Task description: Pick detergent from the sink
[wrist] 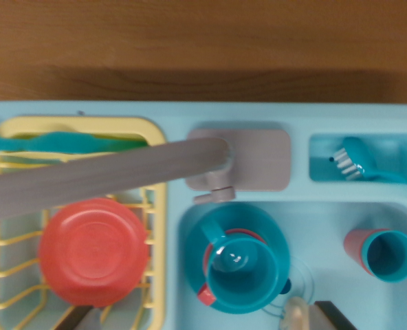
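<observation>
Since the claw (205,320) is seen spread wide and empty, it should be recentred before descent. Detergent (388,255), judged the pale bottle, stands in the sink (320,227) at the wrist view's bottom edge, clear of the cup (239,268).

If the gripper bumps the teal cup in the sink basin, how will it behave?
The teal cup looks like hard, thin plastic, so it is probably stiff and light. Glossy highlights inside suggest a slippery surface. It sits on a teal plate over something red, not the sink floor, so it may slide or tip.
</observation>
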You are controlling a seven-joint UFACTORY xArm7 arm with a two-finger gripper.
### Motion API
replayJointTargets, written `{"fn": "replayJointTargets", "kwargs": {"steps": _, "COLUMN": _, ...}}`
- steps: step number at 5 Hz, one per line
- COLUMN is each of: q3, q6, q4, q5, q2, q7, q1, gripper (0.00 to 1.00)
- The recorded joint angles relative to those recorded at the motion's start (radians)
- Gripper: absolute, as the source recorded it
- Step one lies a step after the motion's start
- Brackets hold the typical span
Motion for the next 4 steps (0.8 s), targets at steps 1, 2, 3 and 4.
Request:
{"fn": "replayJointTargets", "kwargs": {"steps": 1, "q3": 0.000, "q6": 0.000, "q4": 0.000, "q5": 0.0000, "q2": 0.000, "q7": 0.000, "q1": 0.0000, "gripper": 0.00}}
{"fn": "replayJointTargets", "kwargs": {"steps": 2, "q3": -0.007, "q6": -0.039, "q4": -0.043, "q5": -0.0066, "q2": 0.004, "q7": -0.001, "q1": -0.0059, "gripper": 0.00}}
{"fn": "replayJointTargets", "kwargs": {"steps": 3, "q3": -0.007, "q6": -0.039, "q4": -0.043, "q5": -0.0066, "q2": 0.004, "q7": -0.001, "q1": -0.0059, "gripper": 0.00}}
{"fn": "replayJointTargets", "kwargs": {"steps": 4, "q3": -0.014, "q6": -0.080, "q4": -0.088, "q5": -0.0135, "q2": 0.008, "q7": -0.002, "q1": -0.0120, "gripper": 0.00}}
